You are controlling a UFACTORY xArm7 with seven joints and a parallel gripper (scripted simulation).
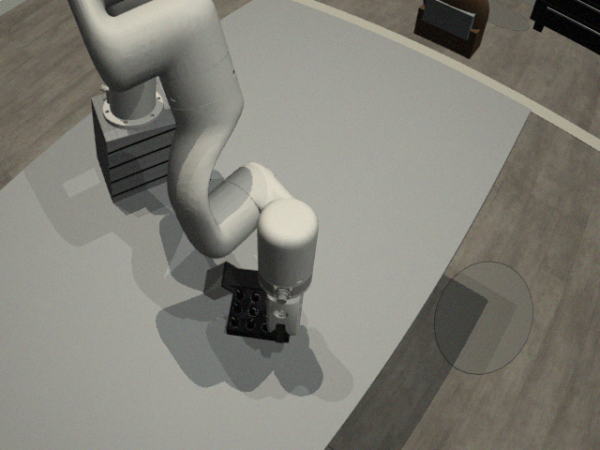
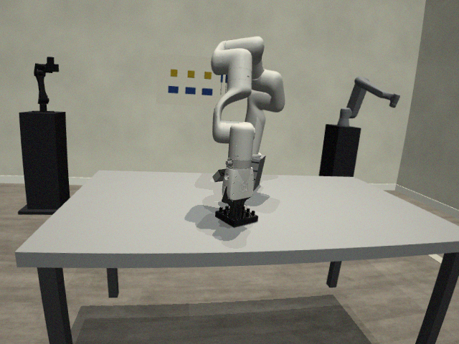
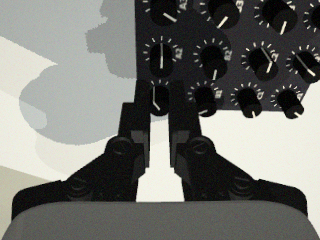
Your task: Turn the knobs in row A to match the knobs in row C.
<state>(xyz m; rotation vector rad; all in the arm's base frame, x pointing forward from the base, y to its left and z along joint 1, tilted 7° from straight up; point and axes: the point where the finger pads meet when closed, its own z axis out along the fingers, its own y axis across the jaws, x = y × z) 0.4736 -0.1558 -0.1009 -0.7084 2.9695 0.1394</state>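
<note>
The black knob box (image 1: 242, 332) (image 2: 234, 223) (image 3: 190, 31) stands on the grey table. My gripper (image 1: 281, 333) (image 2: 236, 216) (image 3: 159, 99) points down at a corner of it. In the wrist view its fingers are shut on knob A1 (image 3: 160, 106), whose line runs up and to the left. Knob A2 (image 3: 161, 65) has its line straight up in that view; knob A3 (image 3: 163, 11) has its line toward the lower right. Knob C1 (image 3: 248, 106) has its line toward the bottom; knob C2 (image 3: 263, 65) shows a bent line. A4 is outside the wrist view.
Knob B1 (image 3: 204, 104) stands just beside the right finger, with knob B2 (image 3: 212, 64) beyond it. A dark angular part of my wrist mount is held above the table, toward the arm's base. The arm hides part of the box in the top and exterior views.
</note>
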